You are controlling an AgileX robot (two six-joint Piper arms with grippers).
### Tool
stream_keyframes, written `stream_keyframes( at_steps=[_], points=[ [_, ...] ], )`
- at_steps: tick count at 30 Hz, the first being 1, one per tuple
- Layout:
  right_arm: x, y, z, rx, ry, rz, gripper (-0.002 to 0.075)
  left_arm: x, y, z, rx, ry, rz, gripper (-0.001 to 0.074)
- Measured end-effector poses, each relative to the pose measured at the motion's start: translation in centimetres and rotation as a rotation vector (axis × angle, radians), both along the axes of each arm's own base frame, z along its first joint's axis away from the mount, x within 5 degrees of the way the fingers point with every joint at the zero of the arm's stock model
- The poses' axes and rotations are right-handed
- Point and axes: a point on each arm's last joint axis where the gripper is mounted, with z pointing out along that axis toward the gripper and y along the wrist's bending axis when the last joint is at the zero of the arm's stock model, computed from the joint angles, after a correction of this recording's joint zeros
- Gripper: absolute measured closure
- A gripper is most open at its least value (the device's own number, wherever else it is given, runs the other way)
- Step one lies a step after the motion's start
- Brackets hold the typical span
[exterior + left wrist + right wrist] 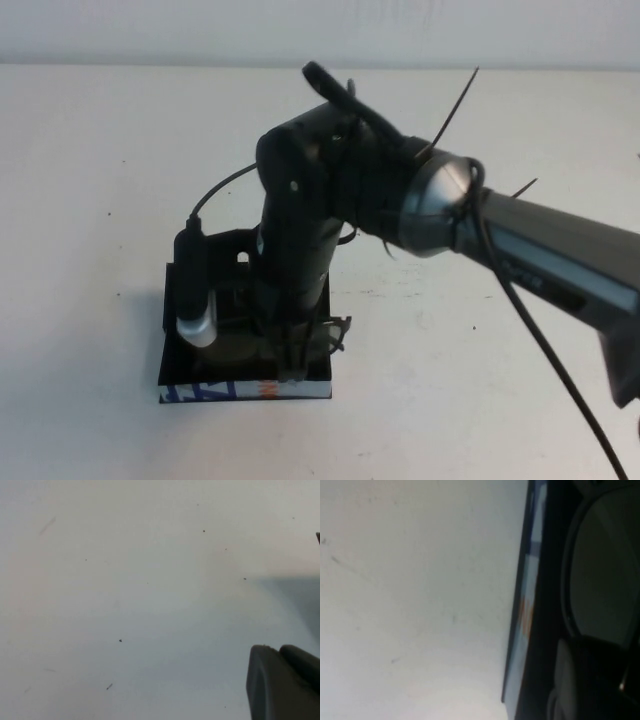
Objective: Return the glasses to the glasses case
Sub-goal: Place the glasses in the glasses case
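Note:
The glasses case (190, 390) is a black open box at the table's front left, with a light front edge printed in blue and orange. My right gripper (291, 358) reaches straight down over it and is shut on the glasses (338, 331), whose dark frame is held over the case, with the temple tips showing at the right wall. In the right wrist view a dark lens (605, 570) sits just behind the case's printed edge (526, 615), next to a finger pad (565, 680). My left gripper (280, 655) is shut and empty over bare table, out of the high view.
The right arm (540, 250) crosses from the right edge and hides most of the case's inside. Its camera pod (194, 290) and cable hang over the case's left wall. White table (480, 400) surrounds the case on all sides.

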Motion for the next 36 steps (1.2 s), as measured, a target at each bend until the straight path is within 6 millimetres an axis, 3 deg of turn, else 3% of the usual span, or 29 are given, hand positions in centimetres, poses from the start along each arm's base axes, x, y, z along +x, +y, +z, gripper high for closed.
stream_keyframes(
  at_steps=[4, 11, 36],
  points=[
    [0.1, 1.7, -1.7, -0.006, 0.025, 0.0, 0.0657, 0.0, 0.0, 0.0, 0.0, 0.0, 0.0, 0.0736],
    [0.6, 2.3, -2.7, -0.01, 0.037, -0.011, 0.0657, 0.0, 0.0, 0.0, 0.0, 0.0, 0.0, 0.0736],
    [0.3, 2.8, -1.9, -0.003, 0.022, -0.07, 0.0657, 0.0, 0.0, 0.0, 0.0, 0.0, 0.0, 0.0736]
  ],
)
